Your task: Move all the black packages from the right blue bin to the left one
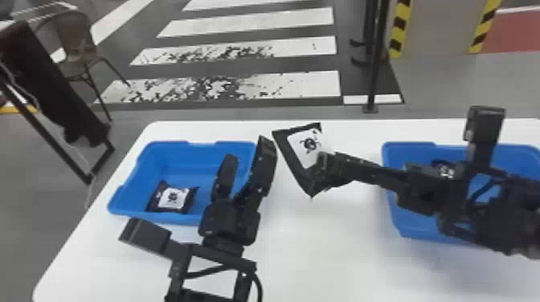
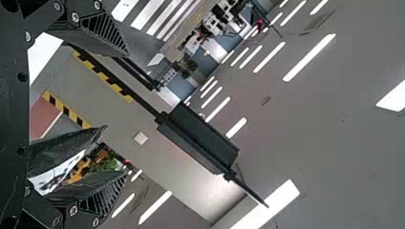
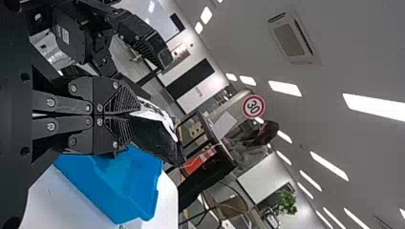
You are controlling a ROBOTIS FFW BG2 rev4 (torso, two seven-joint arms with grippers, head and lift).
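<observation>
Chair: on the floor, beyond the left blue bin and off to its left.
Landmark: left blue bin, resting on the white tabletop.
Binned package: one black package with a white label, lying label up inside the left blue bin, toward its near left part.
My left tool: set wide, nothing between its fingers; in the head view it overlaps the right part of the left blue bin. It does not touch the wall.
Held package: a second black package, tilted, white label showing, just right of the left blue bin and near my left tool.
My right tool: narrowed firmly on one edge of the held package, right of the left blue bin; its arm comes in from the right.
Right blue bin: on the tabletop, well right of the left blue bin, partly hidden by my right arm.
Remaining package: one dark package, partly hidden, inside that bin, well right of the left blue bin.
</observation>
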